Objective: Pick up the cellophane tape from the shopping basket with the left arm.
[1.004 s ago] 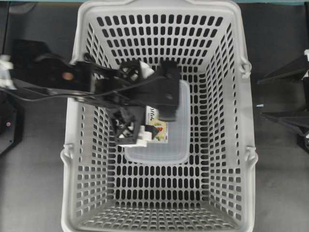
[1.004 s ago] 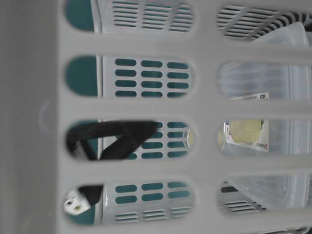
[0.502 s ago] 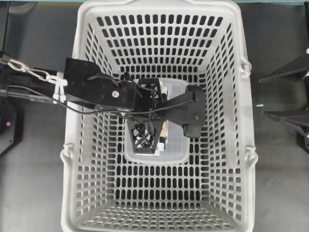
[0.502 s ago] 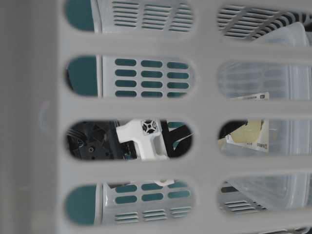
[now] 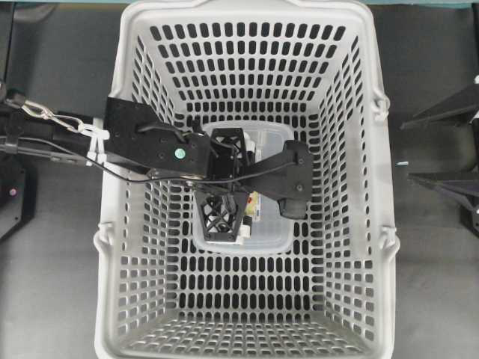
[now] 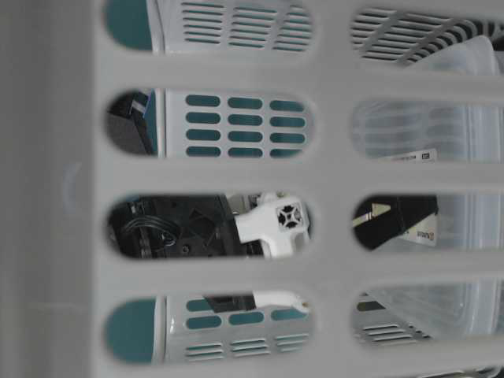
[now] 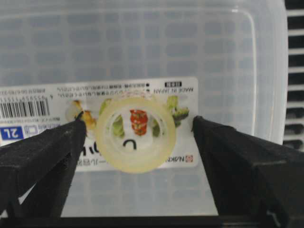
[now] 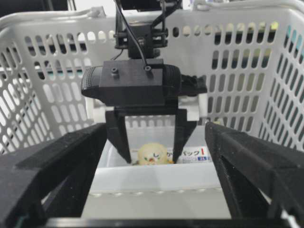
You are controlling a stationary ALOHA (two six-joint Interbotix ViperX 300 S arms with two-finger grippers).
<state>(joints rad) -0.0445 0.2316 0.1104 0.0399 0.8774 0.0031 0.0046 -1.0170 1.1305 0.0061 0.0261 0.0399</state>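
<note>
The black left arm's wide two-finger gripper (image 7: 137,142) is hanging inside the large light-grey slotted plastic shopping basket (image 5: 127,224), poised over the small pale-yellow translucent roll of cellophane tape (image 7: 135,134), so the step in hand looks like the final approach before the grasp. The fingers (image 7: 45,152) are standing wide apart, holding nothing, one on either side of the roll with a clear gap on each side. The tape is lying flat on the labelled lid of a clear rectangular plastic food container (image 7: 228,57) that is resting on the basket floor near its middle. Lying flat, the roll is pointing its open core straight up toward the wrist camera, so it is showing a round outline with no long axis across the lid, and any squeeze across its width should serve equally well. The next move probably calls for lowering until the pads are bracketing the roll's rim, then closing across it without pressing hard on the lid. The right arm's black gripper (image 8: 156,175) is waiting outside the basket, its fingers also spread wide and empty.
</note>
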